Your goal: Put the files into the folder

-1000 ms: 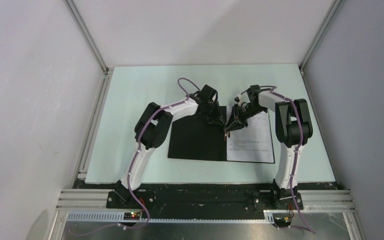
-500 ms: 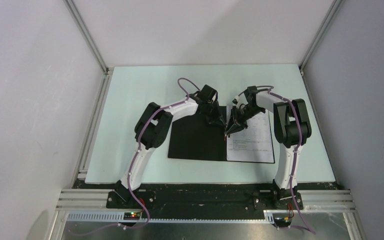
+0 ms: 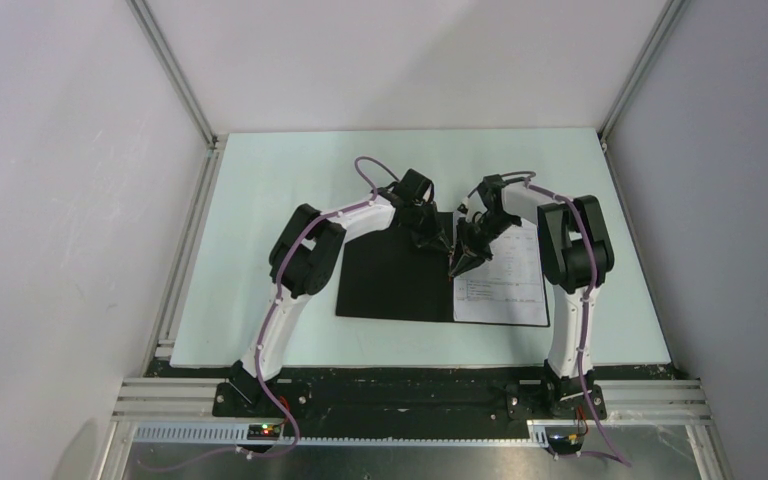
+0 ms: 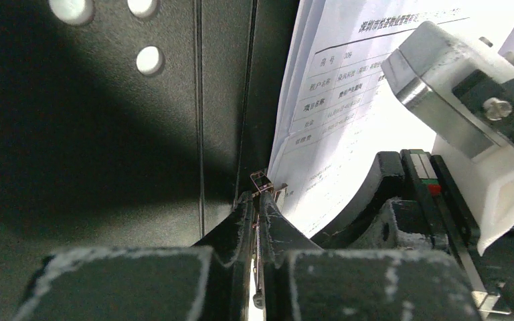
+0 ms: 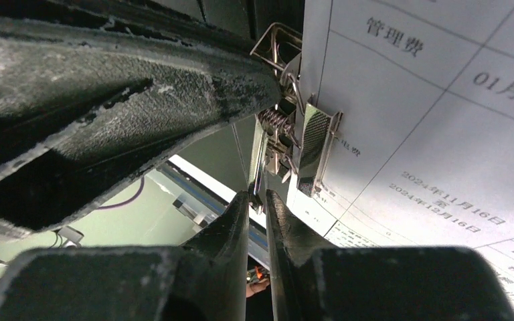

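The folder (image 3: 395, 280) lies open on the table, black inside up. The files (image 3: 505, 280), white printed sheets, rest on its right half. Both grippers meet at the spine near its middle. My left gripper (image 4: 258, 200) is shut on a thin wire lever of the metal clip (image 4: 262, 179), right beside the files (image 4: 348, 87). In the right wrist view my right gripper (image 5: 258, 195) is closing on a thin metal part of the clip, just below the clip (image 5: 314, 140) pressing on the files (image 5: 442, 134). In the top view the left gripper (image 3: 438, 243) and the right gripper (image 3: 457, 268) almost touch.
The pale green table (image 3: 260, 200) ends at white walls with metal frame posts on the left, right and back. The two arm bases stand on the black rail (image 3: 410, 395) at the near edge. The left gripper's finger (image 5: 107, 80) fills the upper left of the right wrist view.
The right arm has shifted a little to the left, toward the spine, and its jaws have narrowed slightly onto the clip. The left arm and the folder have not moved.
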{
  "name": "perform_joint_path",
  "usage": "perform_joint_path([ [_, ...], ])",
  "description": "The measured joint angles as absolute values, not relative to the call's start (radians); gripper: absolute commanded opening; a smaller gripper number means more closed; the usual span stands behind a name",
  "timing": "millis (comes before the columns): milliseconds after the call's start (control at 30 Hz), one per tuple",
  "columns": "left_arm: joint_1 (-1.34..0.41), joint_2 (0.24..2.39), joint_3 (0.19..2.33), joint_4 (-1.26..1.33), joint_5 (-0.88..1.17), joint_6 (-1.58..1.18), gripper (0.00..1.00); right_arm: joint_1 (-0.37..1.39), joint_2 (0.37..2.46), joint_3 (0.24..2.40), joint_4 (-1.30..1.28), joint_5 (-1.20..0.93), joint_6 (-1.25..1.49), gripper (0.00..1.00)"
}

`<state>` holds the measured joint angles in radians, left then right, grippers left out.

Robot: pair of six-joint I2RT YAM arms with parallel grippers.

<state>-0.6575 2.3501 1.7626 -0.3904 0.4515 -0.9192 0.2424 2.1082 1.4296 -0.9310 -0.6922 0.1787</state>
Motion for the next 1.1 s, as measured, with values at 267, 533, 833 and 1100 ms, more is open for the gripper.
perform_joint_path([
  [267, -0.651, 2.354, 1.763, -0.388, 0.466, -0.928, 0.06, 0.257, 2.137, 1.465, -0.966, -0.657, 0.153, 0.15],
  [533, -0.647, 2.357, 1.763, -0.386, 0.479, -0.936, 0.06, 0.259, 2.138, 1.470, -0.976, -0.651, 0.129, 0.08],
  [833, -0.644, 2.359, 1.763, -0.386, 0.488, -0.949, 0.06, 0.276, 2.138, 1.470, -0.977, -0.616, 0.164, 0.00],
  [1100, -0.637, 2.365, 1.763, -0.383, 0.512, -0.971, 0.06, 0.274, 2.139, 1.443, -0.949, -0.615, 0.197, 0.00],
])
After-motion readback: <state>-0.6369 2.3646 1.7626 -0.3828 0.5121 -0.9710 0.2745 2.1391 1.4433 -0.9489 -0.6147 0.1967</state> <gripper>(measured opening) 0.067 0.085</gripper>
